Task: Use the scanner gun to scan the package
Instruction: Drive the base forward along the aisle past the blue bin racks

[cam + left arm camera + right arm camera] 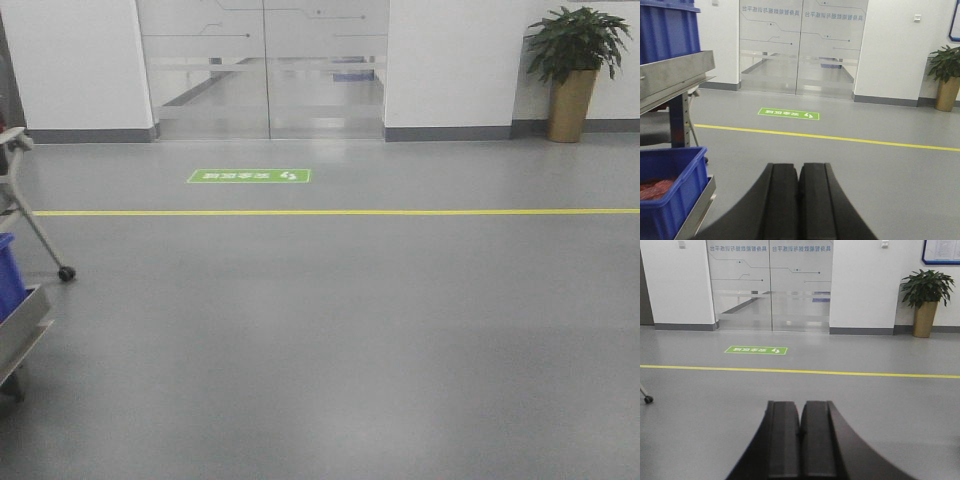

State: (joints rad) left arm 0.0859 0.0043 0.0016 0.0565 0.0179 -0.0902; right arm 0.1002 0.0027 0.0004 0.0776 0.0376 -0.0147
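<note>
Left tool (799, 172) and right tool (801, 411), jaws pressed together, empty, point level over grey floor (890, 405) toward glass doors (770, 285).

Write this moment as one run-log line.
left gripper: shut, empty | right gripper: shut, empty | package: not in view | scanner gun: not in view | blue bin: at left

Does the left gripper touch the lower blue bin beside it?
Apart. The left wrist view shows grey floor between the shut left gripper and the lower blue bin.
</note>
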